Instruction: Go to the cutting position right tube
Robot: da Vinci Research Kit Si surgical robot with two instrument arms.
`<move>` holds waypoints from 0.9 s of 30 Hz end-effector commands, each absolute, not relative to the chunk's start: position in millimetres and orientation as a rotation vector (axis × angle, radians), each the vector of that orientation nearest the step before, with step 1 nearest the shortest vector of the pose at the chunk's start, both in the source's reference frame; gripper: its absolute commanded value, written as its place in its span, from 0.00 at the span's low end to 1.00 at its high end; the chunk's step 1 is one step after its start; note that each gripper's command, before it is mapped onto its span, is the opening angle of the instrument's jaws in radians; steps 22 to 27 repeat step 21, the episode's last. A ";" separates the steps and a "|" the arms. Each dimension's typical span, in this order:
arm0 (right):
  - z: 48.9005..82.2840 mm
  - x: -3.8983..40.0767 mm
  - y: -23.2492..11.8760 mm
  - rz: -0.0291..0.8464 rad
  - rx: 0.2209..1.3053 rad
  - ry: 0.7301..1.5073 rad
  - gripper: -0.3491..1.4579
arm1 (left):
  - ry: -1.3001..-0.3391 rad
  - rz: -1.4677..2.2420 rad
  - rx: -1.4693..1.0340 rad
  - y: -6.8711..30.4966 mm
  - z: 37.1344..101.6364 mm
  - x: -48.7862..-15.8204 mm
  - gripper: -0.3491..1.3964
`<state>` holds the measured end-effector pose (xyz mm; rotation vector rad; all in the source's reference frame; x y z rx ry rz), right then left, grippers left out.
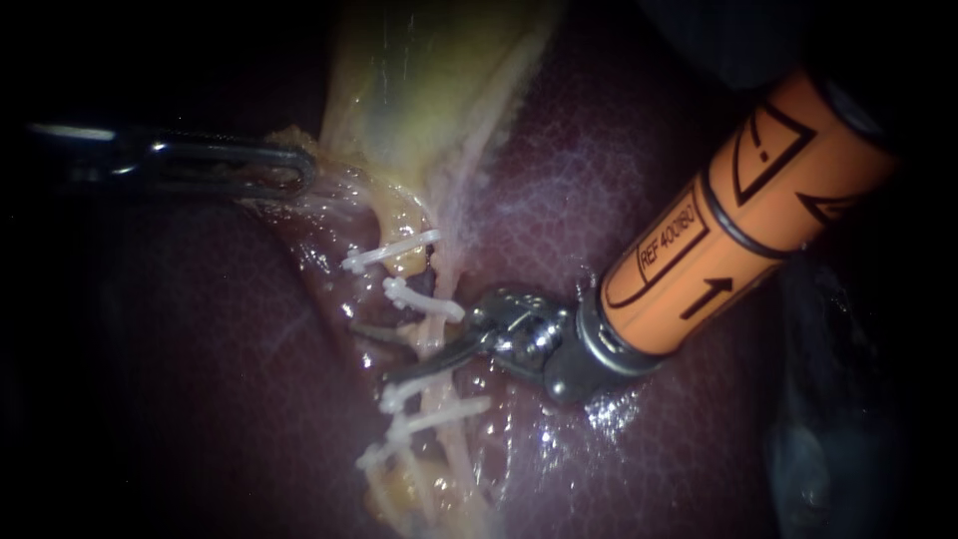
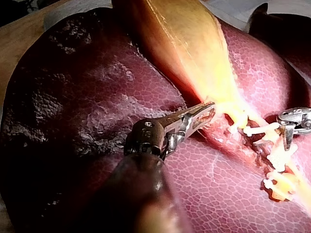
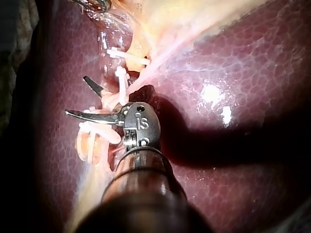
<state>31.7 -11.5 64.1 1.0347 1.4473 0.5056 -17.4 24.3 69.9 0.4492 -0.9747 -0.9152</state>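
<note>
Left instrument (image 1: 297,172): shaft enters from the left, and its jaws lie closed on a fold of pale tissue at the narrow lower end of the gallbladder (image 1: 429,80). The left wrist view confirms the grip, with tissue pinched from both sides. Right instrument (image 1: 369,354): orange shaft enters from the upper right, and its tip carries two slim curved blades. These jaws stand moderately apart with a clear gap in both the endoscope and right wrist views. A pale tube (image 1: 435,329) runs down across the liver (image 1: 619,180) and passes through that gap. Blade contact with the tube cannot be determined. White clips (image 1: 389,252) cross the tissue above the blades, and further clips lie below, so the open blades sit between the two groups. The liver surface is wet and glistening beside the instrument's wrist.
</note>
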 end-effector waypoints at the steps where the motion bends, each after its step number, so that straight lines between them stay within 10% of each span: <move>1: 63.3 31.7 -11.0 0.506 1.007 1.457 0.79 | -0.975 -0.915 0.449 24.3 69.9 -17.4 0.00; 27: 61.7 31.3 -9.9 0.508 0.942 1.451 0.79 | -0.975 -0.914 0.450 24.3 69.9 -17.4 0.00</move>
